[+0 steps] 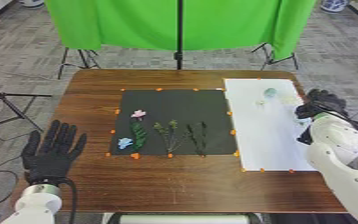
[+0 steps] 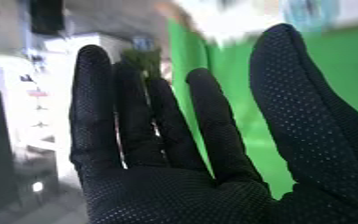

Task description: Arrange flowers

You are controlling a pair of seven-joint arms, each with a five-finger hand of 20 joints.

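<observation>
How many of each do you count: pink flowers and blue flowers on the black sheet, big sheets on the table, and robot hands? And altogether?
Pink flower: 1
Blue flower: 1
Sheets: 2, the black sheet and the white sheet
Hands: 2, the left hand and the right hand
Total: 6

Pink (image 1: 139, 114) and blue (image 1: 124, 143) flowers and green sprigs (image 1: 171, 135) are lying on a black mat (image 1: 167, 100) on the desk (image 1: 175, 187). The left robot hand (image 1: 48, 161) is pointing forward, fingers straight; the right robot hand (image 1: 325, 104) is hovering near the white sheet (image 1: 264, 130).
</observation>
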